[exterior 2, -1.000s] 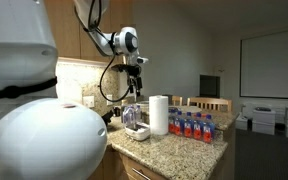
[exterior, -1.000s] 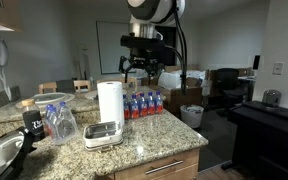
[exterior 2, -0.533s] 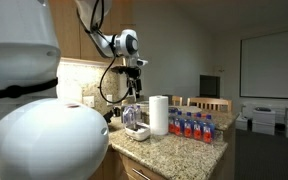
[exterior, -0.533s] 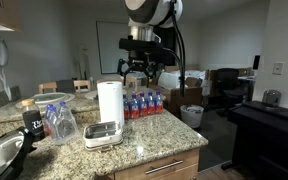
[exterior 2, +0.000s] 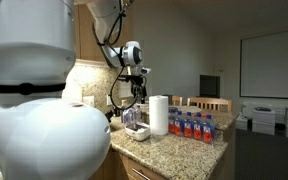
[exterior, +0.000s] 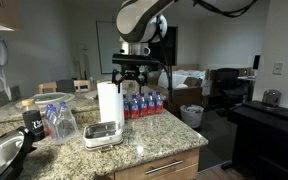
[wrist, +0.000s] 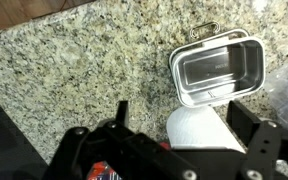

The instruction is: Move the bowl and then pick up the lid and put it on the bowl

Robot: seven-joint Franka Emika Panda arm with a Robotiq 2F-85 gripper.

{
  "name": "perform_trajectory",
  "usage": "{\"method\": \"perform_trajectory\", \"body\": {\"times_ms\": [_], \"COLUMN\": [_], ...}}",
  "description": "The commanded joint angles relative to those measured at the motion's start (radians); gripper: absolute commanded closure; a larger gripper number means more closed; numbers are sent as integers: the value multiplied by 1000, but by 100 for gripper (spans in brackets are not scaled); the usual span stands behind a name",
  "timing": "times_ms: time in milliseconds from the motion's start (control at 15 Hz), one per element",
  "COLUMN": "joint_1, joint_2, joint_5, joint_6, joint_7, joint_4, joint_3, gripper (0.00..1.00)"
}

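Exterior view with the dark room behind: the claw [exterior: 130, 76] hangs in the upper middle of the frame, almost straight above the paper towel roll [exterior: 109, 102]. The bowl [exterior: 103, 134] sits lower centre on the table [exterior: 156, 140], near the front edge and close in front of the roll. My worry is that if the claw comes straight down it clips the roll and tips it onto the bowl. A sloppy push could also slide the bowl off that front edge.

Exterior view with the big white blob in front: the claw [exterior 2: 136, 90] is left of the roll [exterior 2: 158, 115] and above the bowl [exterior 2: 136, 128]. Too small to judge the fingers here.

Wrist view: the bowl [wrist: 219, 68] is upper right, and the white top of the roll [wrist: 197, 130] is right below it, between the claw's fingers [wrist: 121, 112]. They're spread apart with nothing held. I honestly can't pick out the lid separately, so grabbing the wrong layer is another risk.

Compared with a second ago, the arm has swung left in the frame and dropped lower. The bowl hasn't budged.
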Motion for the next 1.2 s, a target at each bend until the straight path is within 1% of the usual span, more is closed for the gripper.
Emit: {"method": "perform_trajectory", "body": {"times_ms": [0, 267, 667, 733, 867, 933, 1133], "joint_1": [43, 83, 141, 150, 156, 157, 165], "joint_2": [95, 178, 284, 293, 289, 294, 296], "joint_5": [-34, -10, -7, -7, 11, 1, 1], "joint_6": [13, 53, 118, 116, 77, 97, 95], "joint_7": [40, 48, 113, 118, 76, 78, 78], "joint_4": [68, 104, 142, 148, 150, 144, 146], "joint_3": [-46, -84, -134, -139, -136, -144, -143], "gripper": [0, 0, 0, 0, 0, 0, 0]}}
